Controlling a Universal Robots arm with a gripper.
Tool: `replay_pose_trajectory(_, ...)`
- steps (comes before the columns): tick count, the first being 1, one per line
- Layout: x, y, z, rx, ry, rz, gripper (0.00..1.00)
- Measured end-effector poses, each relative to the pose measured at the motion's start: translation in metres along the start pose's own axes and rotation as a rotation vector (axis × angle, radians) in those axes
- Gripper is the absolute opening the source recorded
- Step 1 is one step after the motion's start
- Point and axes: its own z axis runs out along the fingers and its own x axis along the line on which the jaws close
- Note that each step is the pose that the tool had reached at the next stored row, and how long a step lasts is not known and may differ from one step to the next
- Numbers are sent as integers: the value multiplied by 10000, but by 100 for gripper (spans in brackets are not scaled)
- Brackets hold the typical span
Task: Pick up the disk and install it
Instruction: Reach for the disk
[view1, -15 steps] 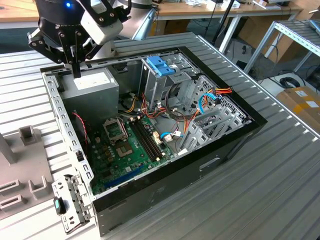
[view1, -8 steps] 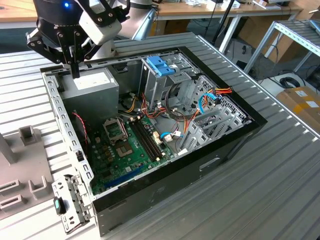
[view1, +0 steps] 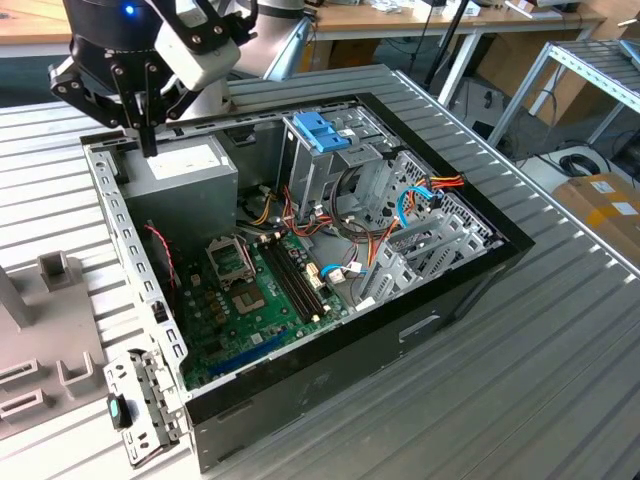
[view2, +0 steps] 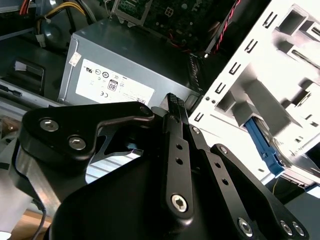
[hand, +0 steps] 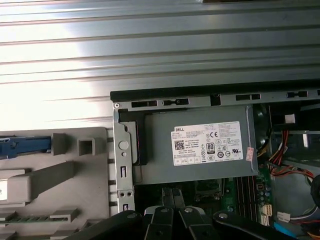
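Disk (hand: 25, 146) shows in the first wrist view as one bright blue carrier rail, seated on edge in a slot of the grey holder (hand: 60, 175) that lies just beside the computer case (view1: 330, 385) on the ribbed metal surface (view1: 520, 400). Standing on edge likely leaves it free for a grasp from above. The single pincer (view1: 149, 145) hangs over the case's corner by the one power-supply box (view1: 185, 170), on the exterior view's left. Its fingers are drawn narrow with nothing between them, so the disk is not yet picked up. The case lies on its side with its panel off, which I judge leaves the one drive cage (view1: 330, 170), topped by one blue latch (view1: 318, 130), reachable from above.
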Motion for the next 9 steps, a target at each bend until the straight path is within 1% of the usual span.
replay_pose_trajectory(9, 21, -2, -1, 0, 1, 0, 11)
